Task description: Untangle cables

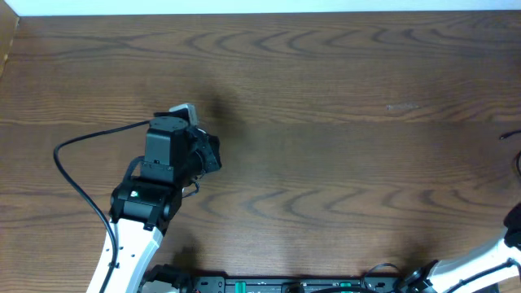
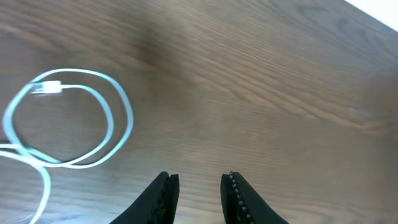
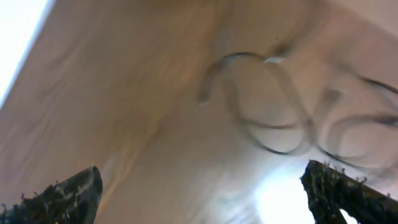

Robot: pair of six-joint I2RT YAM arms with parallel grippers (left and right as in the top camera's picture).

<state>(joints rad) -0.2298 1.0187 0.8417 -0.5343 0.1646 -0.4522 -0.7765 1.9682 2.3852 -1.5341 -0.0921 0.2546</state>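
A white cable [image 2: 69, 119] lies in a flat coil on the wood table, with its small plug [image 2: 47, 88] inside the loop. It is left of and beyond my left gripper [image 2: 199, 178]. That gripper's jaws stand a little apart with nothing between them. In the overhead view the left gripper [image 1: 209, 153] hovers over the table's left half, and no white cable shows there. The right wrist view is blurred. It shows a thin black cable [image 3: 273, 106] in loops on the table ahead of my right gripper [image 3: 201, 168], which is wide open and empty.
A thick black arm wire [image 1: 78, 163] curves out left of the left arm. The right arm [image 1: 488, 262] shows only at the bottom right corner. A dark scrap [image 1: 511, 135] sits at the right edge. Bare wood table [image 1: 342, 122] spans the middle.
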